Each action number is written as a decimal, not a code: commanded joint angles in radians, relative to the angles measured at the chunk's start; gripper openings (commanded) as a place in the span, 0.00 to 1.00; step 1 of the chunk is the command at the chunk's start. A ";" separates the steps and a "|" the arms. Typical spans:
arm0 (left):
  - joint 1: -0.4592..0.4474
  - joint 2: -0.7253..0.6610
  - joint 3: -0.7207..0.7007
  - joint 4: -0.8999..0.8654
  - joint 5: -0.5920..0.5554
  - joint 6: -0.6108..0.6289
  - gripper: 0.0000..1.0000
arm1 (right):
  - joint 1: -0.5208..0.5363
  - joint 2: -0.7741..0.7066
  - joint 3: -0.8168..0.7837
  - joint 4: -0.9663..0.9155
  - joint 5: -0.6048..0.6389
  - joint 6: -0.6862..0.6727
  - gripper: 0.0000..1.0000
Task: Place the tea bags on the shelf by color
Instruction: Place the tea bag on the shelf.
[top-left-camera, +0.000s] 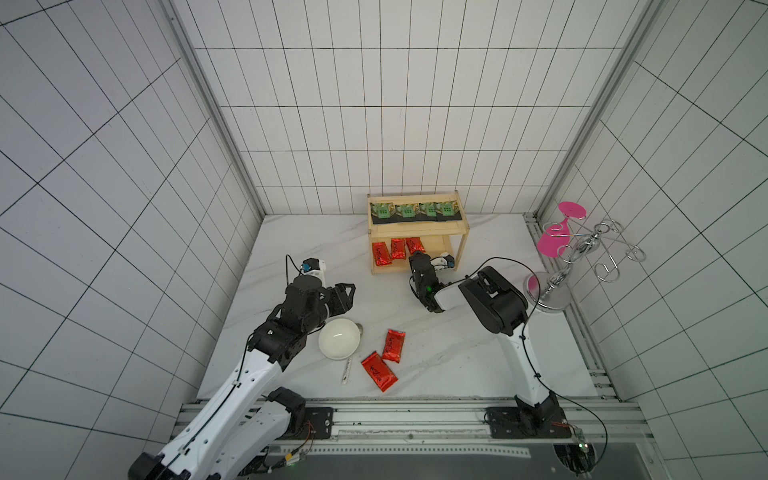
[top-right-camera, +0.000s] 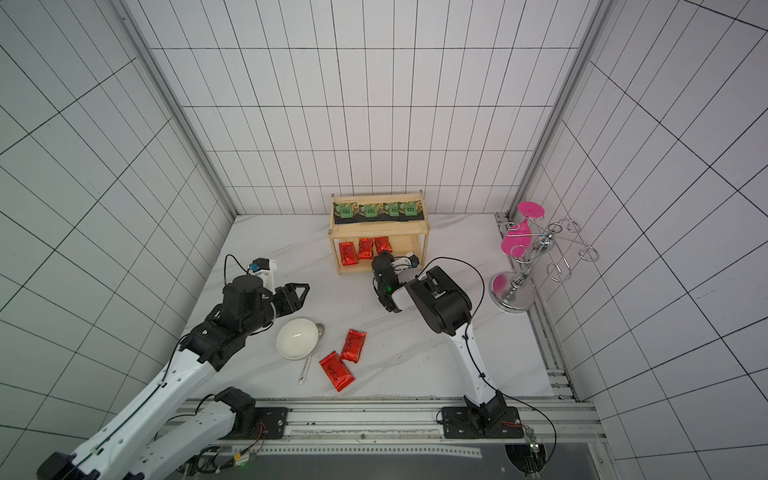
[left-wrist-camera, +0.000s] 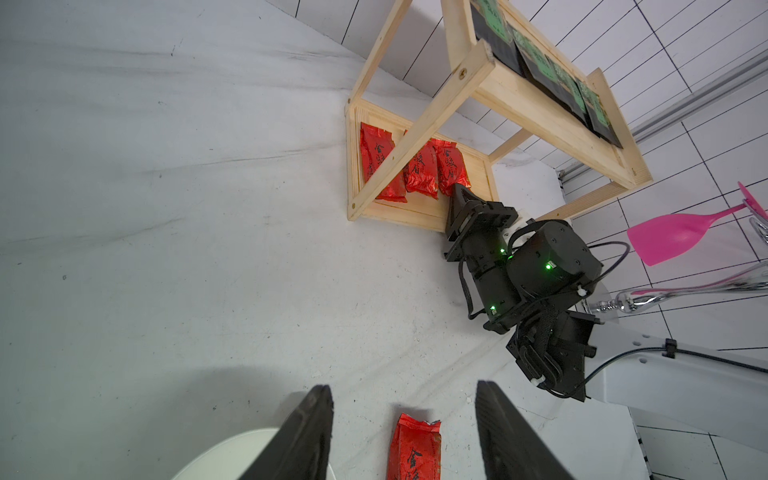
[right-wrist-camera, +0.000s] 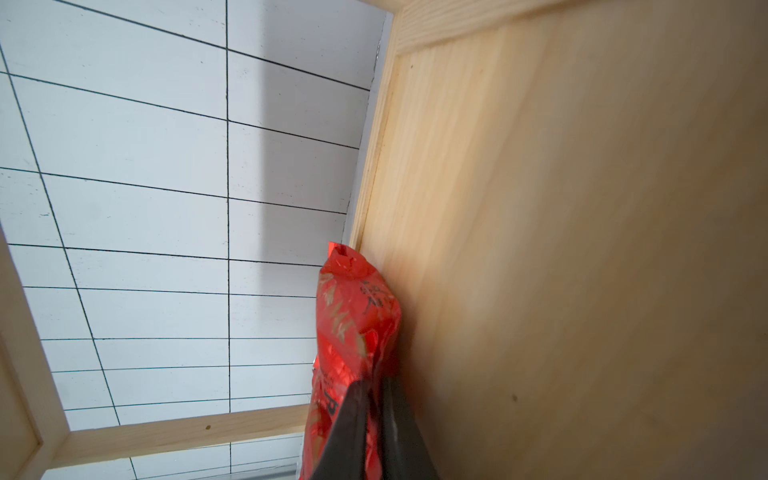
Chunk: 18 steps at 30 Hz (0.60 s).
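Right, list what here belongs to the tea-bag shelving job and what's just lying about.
Belongs to the job:
light wooden two-tier shelf
four square black sachets with green centres, top tier
two shiny red foil pouches, lower tier
third red pouch there, in the right pincer
two loose red pouches on the table

Just lying about:
white bowl
pale-handled spoon
chrome wire stand with pink plastic glass

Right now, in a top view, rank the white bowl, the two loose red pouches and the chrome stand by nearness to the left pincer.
From the left pincer:
1. White bowl, right beside it, on the near side.
2. Loose red pouches, beyond the bowl, to its right.
3. Chrome stand, far across on the right side.
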 joint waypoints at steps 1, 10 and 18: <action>-0.005 -0.012 -0.009 0.003 -0.012 0.016 0.58 | 0.017 0.026 0.053 -0.037 0.002 0.024 0.14; -0.005 -0.014 -0.015 0.009 -0.009 0.017 0.58 | 0.037 0.027 0.067 -0.048 -0.025 0.032 0.17; -0.003 -0.014 -0.017 0.017 -0.007 0.016 0.58 | 0.037 -0.002 0.015 -0.049 -0.027 0.043 0.11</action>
